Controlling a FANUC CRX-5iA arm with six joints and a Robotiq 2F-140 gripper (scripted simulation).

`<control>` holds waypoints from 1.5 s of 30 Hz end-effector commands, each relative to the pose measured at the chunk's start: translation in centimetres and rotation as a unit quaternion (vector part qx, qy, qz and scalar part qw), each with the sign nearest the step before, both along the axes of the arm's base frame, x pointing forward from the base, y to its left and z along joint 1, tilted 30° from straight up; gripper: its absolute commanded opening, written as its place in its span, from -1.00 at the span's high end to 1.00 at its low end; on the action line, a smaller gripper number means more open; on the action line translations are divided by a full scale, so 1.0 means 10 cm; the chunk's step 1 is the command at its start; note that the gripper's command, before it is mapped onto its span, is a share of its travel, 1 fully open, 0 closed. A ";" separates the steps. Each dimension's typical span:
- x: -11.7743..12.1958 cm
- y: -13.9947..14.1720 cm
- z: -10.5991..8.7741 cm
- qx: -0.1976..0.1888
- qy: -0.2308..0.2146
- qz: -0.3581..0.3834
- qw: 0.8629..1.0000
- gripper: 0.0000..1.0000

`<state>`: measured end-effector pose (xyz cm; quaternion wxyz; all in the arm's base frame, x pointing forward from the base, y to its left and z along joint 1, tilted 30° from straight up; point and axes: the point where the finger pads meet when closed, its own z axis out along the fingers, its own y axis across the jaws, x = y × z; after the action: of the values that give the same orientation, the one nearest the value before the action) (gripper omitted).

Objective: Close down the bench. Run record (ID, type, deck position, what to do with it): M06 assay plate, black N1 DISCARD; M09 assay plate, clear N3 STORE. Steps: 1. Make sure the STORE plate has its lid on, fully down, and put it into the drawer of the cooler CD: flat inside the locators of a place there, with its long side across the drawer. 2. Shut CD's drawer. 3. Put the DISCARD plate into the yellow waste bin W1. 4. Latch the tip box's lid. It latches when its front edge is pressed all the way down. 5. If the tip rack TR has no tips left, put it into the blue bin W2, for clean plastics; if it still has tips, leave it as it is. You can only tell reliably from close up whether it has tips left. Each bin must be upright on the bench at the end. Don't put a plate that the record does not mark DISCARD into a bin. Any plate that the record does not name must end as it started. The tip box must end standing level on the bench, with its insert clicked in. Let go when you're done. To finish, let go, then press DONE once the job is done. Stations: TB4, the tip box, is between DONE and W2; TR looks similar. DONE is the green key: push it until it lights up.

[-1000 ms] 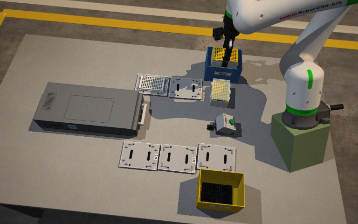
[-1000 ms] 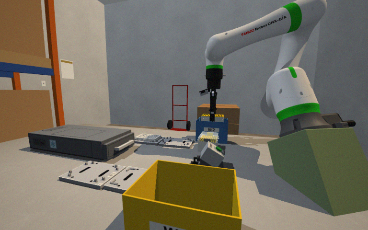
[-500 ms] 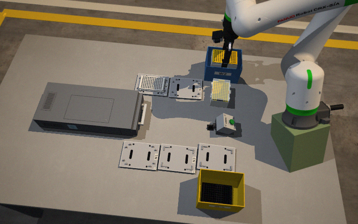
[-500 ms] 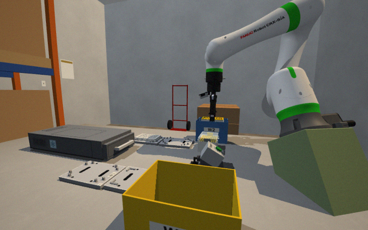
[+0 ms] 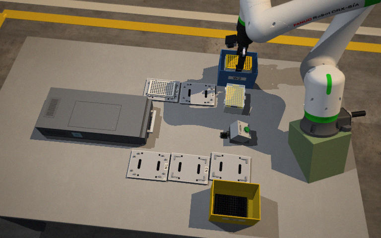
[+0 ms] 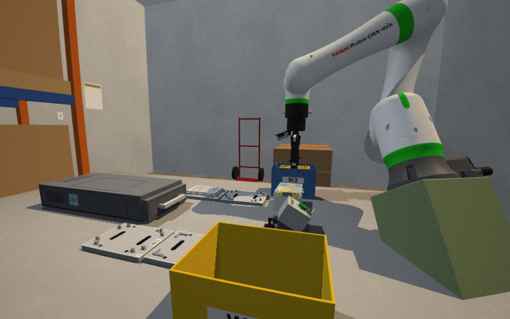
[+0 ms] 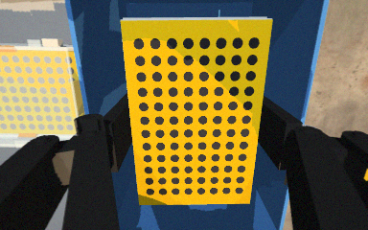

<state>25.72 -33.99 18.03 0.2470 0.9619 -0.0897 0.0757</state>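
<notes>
- presently, far left on the tabletop [image 5: 24,176]: cooler cd [image 5: 92,114], grey, flat-topped, its drawer front [image 5: 151,120] with a pale handle facing right and sitting close against the body.
- just right of the cooler, back row: a clear lidded plate [image 5: 160,89] on a deck position, then a bare deck plate [image 5: 198,93] beside it.
- front row: three grey deck plates, n1 [image 5: 148,165], n3 [image 5: 189,168] and a third [image 5: 230,166], all bare of plates.
- yellow bin w1 [image 5: 234,219], upright at the front edge, a black assay plate [image 5: 230,205] lying in its bottom.
- tip box tb4 [image 5: 235,97], yellow hole grid under a clear lid, standing between the blue bin and the done station.
- done station [image 5: 239,133], grey wedge with a green key [image 5: 246,129].
- blue bin w2 [image 5: 237,77], upright at the back of the tabletop.
- tip rack tr [image 7: 195,110], yellow, every hole dark in the wrist view, sitting down inside the blue walls of w2.
- tool [image 7: 195,144]: pointing straight down into w2, fingers closed on the long sides of tr.
</notes>
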 end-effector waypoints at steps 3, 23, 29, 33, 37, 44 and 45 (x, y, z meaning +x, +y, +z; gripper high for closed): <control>0.00 0.00 0.01 0.000 0.000 0.000 1.000 0.80; 0.00 0.00 0.01 0.000 0.000 0.000 1.000 -0.40; 0.00 0.00 0.01 0.000 0.000 0.000 1.000 -0.40; 0.00 0.00 0.01 0.000 0.000 0.000 1.000 -0.40; 0.00 0.00 0.01 0.000 0.000 0.000 1.000 -0.40; 0.00 0.00 0.01 0.000 0.000 0.000 1.000 -0.40; 0.00 0.00 0.02 0.000 0.000 0.000 1.000 -0.40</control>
<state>25.72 -33.99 18.03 0.2470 0.9619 -0.0897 0.0757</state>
